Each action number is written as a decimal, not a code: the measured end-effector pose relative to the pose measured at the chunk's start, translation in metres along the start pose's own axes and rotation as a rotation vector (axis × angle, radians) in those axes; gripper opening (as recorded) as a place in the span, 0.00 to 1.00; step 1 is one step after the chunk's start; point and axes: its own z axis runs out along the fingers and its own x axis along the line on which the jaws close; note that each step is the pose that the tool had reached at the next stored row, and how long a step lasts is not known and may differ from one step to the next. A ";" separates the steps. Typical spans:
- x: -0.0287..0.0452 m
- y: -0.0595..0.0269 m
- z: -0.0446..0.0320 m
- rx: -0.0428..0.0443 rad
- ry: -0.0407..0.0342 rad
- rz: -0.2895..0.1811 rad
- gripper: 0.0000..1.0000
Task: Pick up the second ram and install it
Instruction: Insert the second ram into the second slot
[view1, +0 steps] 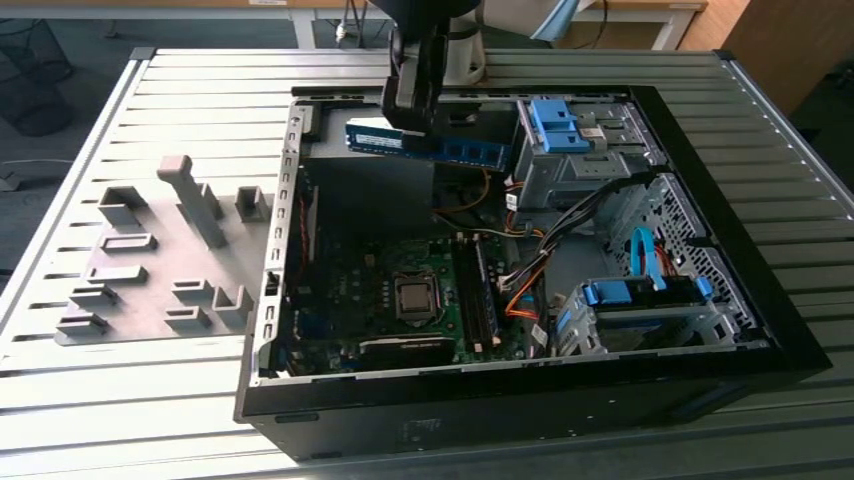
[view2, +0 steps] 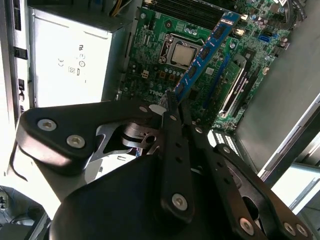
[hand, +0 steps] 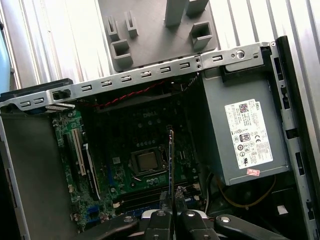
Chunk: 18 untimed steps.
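The second ram (view1: 427, 145) is a long blue stick with black chips, held level above the back part of the open computer case (view1: 747, 300). My gripper (view1: 407, 125) is shut on it near its middle, coming down from above. In the second wrist view the ram (view2: 205, 52) reaches out from the gripper (view2: 175, 107) over the green motherboard (view2: 165, 75). In the first wrist view the ram (hand: 171, 165) is seen edge-on above the processor socket (hand: 146, 161), pinched in the gripper (hand: 171, 212). The memory slots (view1: 474, 290) lie beside the socket, well below the stick.
A grey power supply (hand: 245, 130) fills one corner of the case. Light-blue drive-bay clips (view1: 554, 125) and another (view1: 641, 290) sit along the exterior view's right, with orange and black cables (view1: 527, 285) between. A grey fixture plate (view1: 160, 260) with upright blocks lies on the slatted table at the left.
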 end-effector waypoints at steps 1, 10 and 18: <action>0.0000 0.0000 0.0000 0.0000 0.0000 0.000 0.14; 0.0000 0.0000 0.0000 0.0000 0.0000 0.001 0.14; 0.0000 0.0000 0.0001 0.0016 0.0004 0.047 0.14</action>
